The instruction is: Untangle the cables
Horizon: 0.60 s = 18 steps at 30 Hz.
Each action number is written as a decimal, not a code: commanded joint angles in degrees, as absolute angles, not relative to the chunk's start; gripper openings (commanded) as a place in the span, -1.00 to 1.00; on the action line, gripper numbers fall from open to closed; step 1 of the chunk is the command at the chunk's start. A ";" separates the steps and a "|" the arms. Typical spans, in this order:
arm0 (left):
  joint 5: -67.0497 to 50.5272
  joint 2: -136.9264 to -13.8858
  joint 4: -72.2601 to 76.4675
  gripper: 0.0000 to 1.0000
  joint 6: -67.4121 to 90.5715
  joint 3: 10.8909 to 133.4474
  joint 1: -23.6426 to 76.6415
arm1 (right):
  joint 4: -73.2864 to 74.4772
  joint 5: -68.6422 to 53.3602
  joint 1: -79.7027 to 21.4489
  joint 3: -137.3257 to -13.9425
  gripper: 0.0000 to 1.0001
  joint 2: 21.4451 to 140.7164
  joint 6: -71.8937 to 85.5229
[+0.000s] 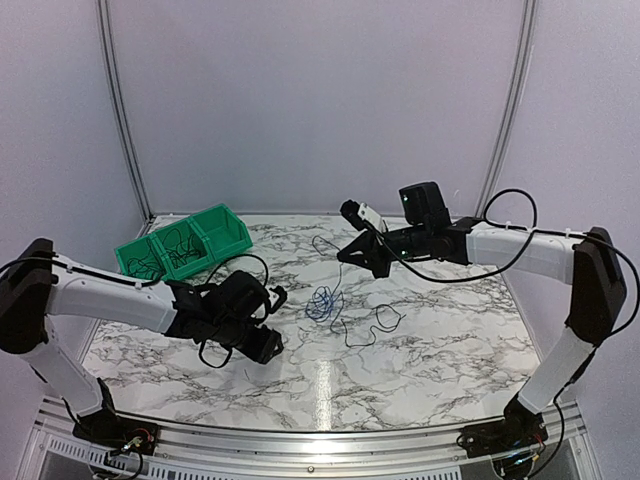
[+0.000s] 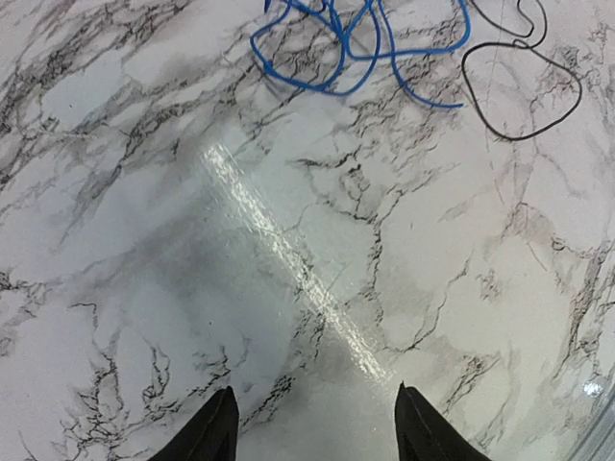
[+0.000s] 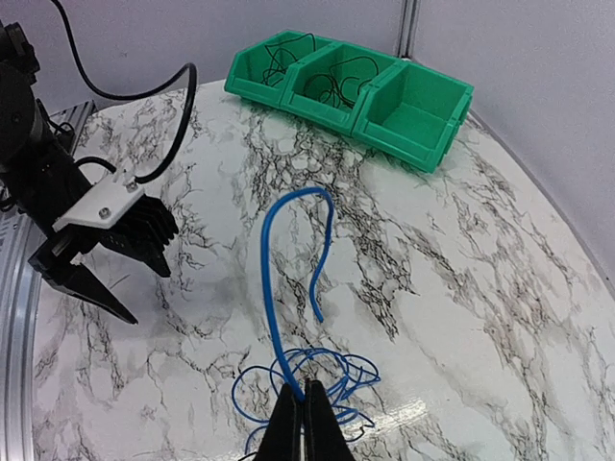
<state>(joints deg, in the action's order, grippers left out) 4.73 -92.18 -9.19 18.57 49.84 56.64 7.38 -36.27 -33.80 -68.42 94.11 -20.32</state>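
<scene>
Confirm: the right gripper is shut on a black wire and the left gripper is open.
Wrong colour: the right gripper is shut on a blue wire, not black; the right wrist view shows it. The left gripper is indeed open.

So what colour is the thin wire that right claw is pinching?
Blue. The wire shows best in the right wrist view, pinched in the right gripper.

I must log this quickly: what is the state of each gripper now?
Left gripper: open, holding nothing.
Right gripper: closed on the blue cable.
</scene>
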 commanded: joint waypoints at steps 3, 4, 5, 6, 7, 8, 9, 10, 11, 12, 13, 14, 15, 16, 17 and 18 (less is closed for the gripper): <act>8.54 -82.31 4.36 0.15 14.07 46.39 57.76 | 9.58 -41.70 -33.93 -73.06 -1.00 90.64 -18.04; 8.34 -80.93 7.41 0.15 13.58 45.35 57.93 | 10.14 -42.94 -33.91 -73.60 -1.00 90.38 -17.50; 7.94 -79.77 10.79 0.16 13.22 44.25 58.04 | 10.63 -43.98 -33.86 -74.24 -1.00 90.15 -17.01; 7.52 -79.06 13.49 0.17 12.85 43.53 58.09 | 10.91 -44.82 -33.96 -74.77 -1.00 89.85 -16.25; 7.25 -78.83 15.41 0.18 12.46 43.30 58.14 | 11.13 -45.77 -33.94 -75.38 -1.00 89.76 -15.42; 6.94 -79.17 16.39 0.18 11.73 43.61 58.16 | 11.47 -46.62 -34.00 -76.07 -1.00 89.66 -14.92; 7.15 -79.90 16.73 0.18 11.17 44.20 58.14 | 11.99 -47.29 -34.01 -76.80 -1.00 89.65 -14.49; 7.72 -80.74 16.90 0.18 10.67 44.86 58.18 | 12.49 -47.94 -33.99 -77.61 -1.00 89.65 -14.12; 8.64 -81.82 17.14 0.18 10.44 45.34 58.16 | 13.01 -48.51 -34.01 -78.37 -1.00 89.58 -13.85; 9.52 -82.45 17.51 0.18 10.23 45.77 58.14 | 13.64 -49.11 -34.08 -79.27 -1.00 89.42 -13.72; 10.18 -82.90 18.24 0.18 10.01 45.76 58.18 | 13.98 -49.33 -34.09 -79.69 -1.00 89.25 -13.71; 10.71 -83.26 19.07 0.17 9.74 45.56 58.18 | 14.68 -49.51 -34.25 -80.47 -1.00 89.03 -13.78; 11.02 -83.59 19.97 0.17 9.64 45.28 58.18 | 15.34 -49.58 -34.24 -80.99 -1.00 88.77 -13.98; 11.20 -83.85 20.66 0.17 9.57 45.08 58.18 | 15.72 -49.57 -34.34 -81.45 -1.00 88.51 -14.14; 11.19 -84.17 21.24 0.17 9.69 44.79 58.18 | 15.95 -49.48 -34.48 -81.69 -1.00 88.17 -14.03; 10.73 -84.41 22.67 0.17 10.06 44.33 58.18 | 16.06 -49.39 -34.53 -81.88 -1.00 87.89 -13.96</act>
<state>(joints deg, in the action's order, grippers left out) 9.34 -83.33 16.36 11.09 44.69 58.02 13.28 -47.59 -33.95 -78.98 90.06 -14.94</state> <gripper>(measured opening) 0.587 0.018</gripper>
